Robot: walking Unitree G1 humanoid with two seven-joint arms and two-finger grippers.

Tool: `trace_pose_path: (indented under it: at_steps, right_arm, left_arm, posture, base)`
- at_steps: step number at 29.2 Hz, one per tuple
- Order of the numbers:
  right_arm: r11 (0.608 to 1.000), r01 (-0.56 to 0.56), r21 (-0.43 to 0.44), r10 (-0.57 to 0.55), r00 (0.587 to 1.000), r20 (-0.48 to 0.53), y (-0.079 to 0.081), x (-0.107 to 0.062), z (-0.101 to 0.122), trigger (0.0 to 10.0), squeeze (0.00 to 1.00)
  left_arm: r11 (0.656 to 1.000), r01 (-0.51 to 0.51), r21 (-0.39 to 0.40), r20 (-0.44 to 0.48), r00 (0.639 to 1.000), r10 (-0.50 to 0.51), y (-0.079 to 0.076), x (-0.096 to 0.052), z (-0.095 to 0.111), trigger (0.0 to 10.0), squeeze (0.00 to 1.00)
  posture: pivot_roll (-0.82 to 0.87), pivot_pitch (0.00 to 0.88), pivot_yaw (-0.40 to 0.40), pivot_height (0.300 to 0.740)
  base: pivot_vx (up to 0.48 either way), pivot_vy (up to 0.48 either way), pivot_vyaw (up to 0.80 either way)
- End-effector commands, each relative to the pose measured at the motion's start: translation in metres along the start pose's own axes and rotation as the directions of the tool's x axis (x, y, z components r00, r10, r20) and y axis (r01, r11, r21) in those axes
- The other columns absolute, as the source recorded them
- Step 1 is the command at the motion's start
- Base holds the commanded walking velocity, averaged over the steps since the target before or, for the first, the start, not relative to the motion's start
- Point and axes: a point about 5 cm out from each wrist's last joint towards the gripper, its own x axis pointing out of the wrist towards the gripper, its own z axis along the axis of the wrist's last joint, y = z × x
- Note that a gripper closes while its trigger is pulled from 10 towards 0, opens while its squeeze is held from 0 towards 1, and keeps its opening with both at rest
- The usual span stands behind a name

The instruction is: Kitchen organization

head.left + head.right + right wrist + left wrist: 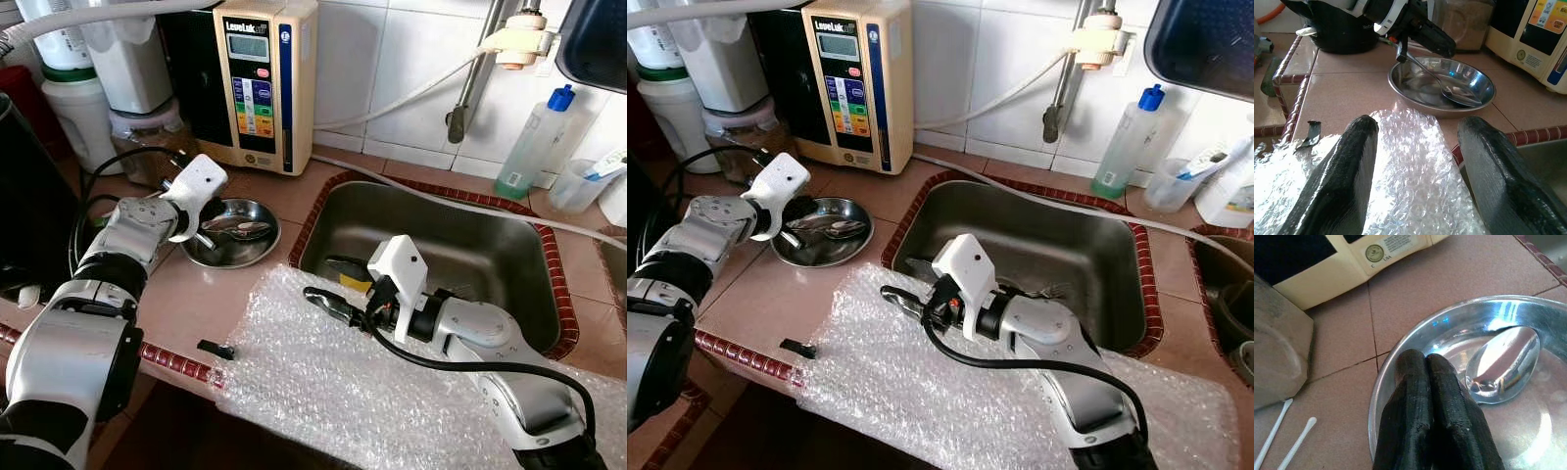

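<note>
A round steel dish (pixel 257 253) sits on the tiled counter left of the sink, with a metal spoon (pixel 242 228) lying in it. My left gripper (pixel 202 236) is at the dish's near-left rim, shut above the spoon's handle. In the left wrist view its fingers (pixel 1415 396) are pressed together, and the spoon's bowl (pixel 1503 360) rests on the dish floor. My right gripper (pixel 333 286) is open above the far edge of a sheet of bubble wrap (pixel 323 382), pointing toward the dish (pixel 1476 98). Nothing is between its fingers (pixel 1342 166).
The steel sink (pixel 460 245) lies right of the dish, behind the bubble wrap. A cream water ioniser (pixel 260 78) and jars stand at the back left. A blue-capped bottle (pixel 534 147) stands behind the sink. A small black scrap (pixel 216 349) lies near the counter's front edge.
</note>
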Motion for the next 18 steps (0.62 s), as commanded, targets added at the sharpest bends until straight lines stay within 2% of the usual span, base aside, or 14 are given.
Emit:
trace_pose_path:
  at_steps: [1, 2, 3, 5, 6, 7, 8, 11, 13, 18]
  right_arm:
    - [1.000, -0.001, -0.014, 0.001, 1.000, -0.006, -0.001, 0.001, 0.000, 10.0, 0.00]
    - [1.000, -0.001, -0.014, 0.001, 1.000, -0.006, -0.001, 0.001, 0.000, 10.0, 0.00]
    - [1.000, -0.001, -0.013, 0.001, 1.000, -0.005, -0.001, 0.001, 0.000, 10.0, 0.00]
    - [1.000, 0.000, -0.013, 0.000, 1.000, -0.004, -0.001, 0.002, 0.000, 10.0, 0.00]
    - [1.000, -0.001, -0.012, 0.001, 1.000, -0.005, -0.001, 0.002, 0.000, 10.0, 0.00]
    - [1.000, -0.002, -0.012, 0.002, 1.000, -0.006, 0.000, 0.002, -0.001, 10.0, 0.00]
    - [1.000, -0.003, -0.012, 0.003, 1.000, -0.007, 0.000, 0.002, -0.001, 10.0, 0.00]
    - [1.000, -0.003, -0.012, 0.003, 1.000, -0.007, 0.000, 0.003, -0.002, 10.0, 0.00]
    - [1.000, -0.006, -0.013, 0.006, 1.000, -0.006, 0.000, 0.003, -0.001, 10.0, 0.00]
    - [1.000, -0.007, -0.015, 0.007, 1.000, -0.004, 0.000, 0.004, 0.000, 10.0, 0.00]
  left_arm:
    - [0.999, -0.024, 0.023, 0.040, 0.999, 0.023, 0.005, -0.001, 0.015, 0.0, 0.00]
    - [0.999, -0.024, 0.023, 0.040, 0.999, 0.023, 0.005, -0.001, 0.015, 0.0, 0.00]
    - [0.995, -0.045, 0.092, 0.045, 0.998, 0.041, 0.009, -0.004, 0.015, 0.0, 0.00]
    - [0.988, -0.060, 0.145, 0.047, 0.997, 0.054, 0.012, -0.006, 0.013, 0.0, 0.00]
    - [0.985, -0.059, 0.164, 0.048, 0.998, 0.052, 0.013, -0.007, 0.013, 4.0, 0.00]
    - [0.987, -0.062, 0.146, 0.042, 0.998, 0.057, 0.016, -0.009, 0.011, 10.0, 0.33]
    - [0.989, -0.054, 0.135, 0.026, 0.998, 0.051, 0.017, -0.009, 0.009, 10.0, 1.00]
    - [0.989, -0.003, 0.148, -0.006, 1.000, 0.004, 0.015, -0.009, 0.004, 10.0, 1.00]
    - [0.981, 0.039, 0.190, -0.029, 0.999, -0.034, 0.011, -0.009, -0.001, 10.0, 1.00]
    - [0.977, 0.078, 0.200, -0.046, 0.996, -0.071, 0.008, -0.008, -0.003, 10.0, 1.00]
  posture:
    - [0.02, 0.000, 0.034, 0.740]
    - [0.02, 0.000, 0.034, 0.740]
    - [0.02, 0.000, 0.035, 0.740]
    - [0.02, 0.000, 0.035, 0.740]
    - [0.02, 0.000, 0.035, 0.740]
    - [0.02, 0.000, 0.035, 0.740]
    - [0.03, 0.000, 0.033, 0.740]
    - [0.03, 0.000, 0.033, 0.740]
    - [0.03, 0.000, 0.034, 0.740]
    - [0.02, 0.000, 0.038, 0.740]
  base:
    - [0.000, 0.000, 0.00]
    - [0.000, 0.000, 0.00]
    - [0.000, 0.000, 0.00]
    - [0.000, 0.000, 0.00]
    - [0.000, 0.000, 0.00]
    - [0.000, 0.000, 0.00]
    - [0.000, 0.000, 0.00]
    - [0.000, 0.000, 0.00]
    - [0.000, 0.000, 0.00]
    - [0.000, 0.000, 0.00]
